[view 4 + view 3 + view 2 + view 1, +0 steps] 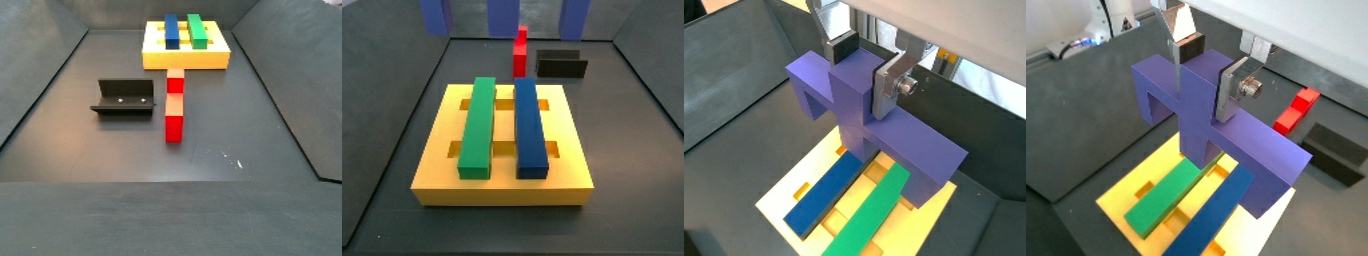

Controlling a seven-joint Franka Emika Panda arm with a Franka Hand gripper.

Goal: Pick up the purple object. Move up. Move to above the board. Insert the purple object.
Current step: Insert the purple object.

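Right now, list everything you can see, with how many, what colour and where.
purple object: one, purple, held in the gripper above the board
board: one, yellow, on the floor
green bar: one, green, lying on the board
blue bar: one, blue, lying on the board beside the green bar
red block: one, red, on the floor beside the fixture
fixture: one, black, on the floor away from the board
gripper: one, silver fingers, closed on the purple object's stem

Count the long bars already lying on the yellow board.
2: the green bar and the blue bar lie side by side along the board. The gripper holds the purple object above them.
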